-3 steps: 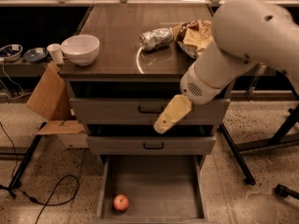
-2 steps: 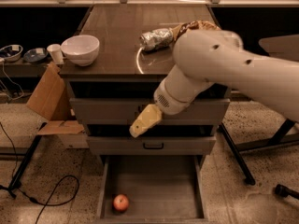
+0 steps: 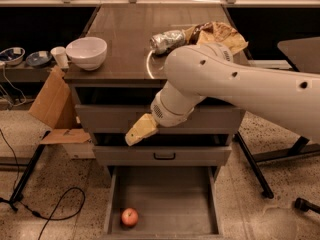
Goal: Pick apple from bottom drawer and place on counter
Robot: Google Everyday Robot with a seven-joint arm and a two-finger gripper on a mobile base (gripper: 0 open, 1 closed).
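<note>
Hovering the gripper [image 3: 141,130] before the grey drawer fronts [image 3: 100,118], below the counter [image 3: 125,29] edge and well above the open bottom drawer [image 3: 170,199]; keeping it fully spread. Seeing the apple [image 3: 130,217] lying loose on the drawer floor near the front left corner, just beside the left wall. Judging it light, firm, smooth and apt to roll, so favouring a pinch from above across its widest part.

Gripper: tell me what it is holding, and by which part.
Nothing is held. The gripper hangs in front of the upper drawer fronts, well above the apple, which lies on the floor of the bottom drawer near its left wall.
</note>
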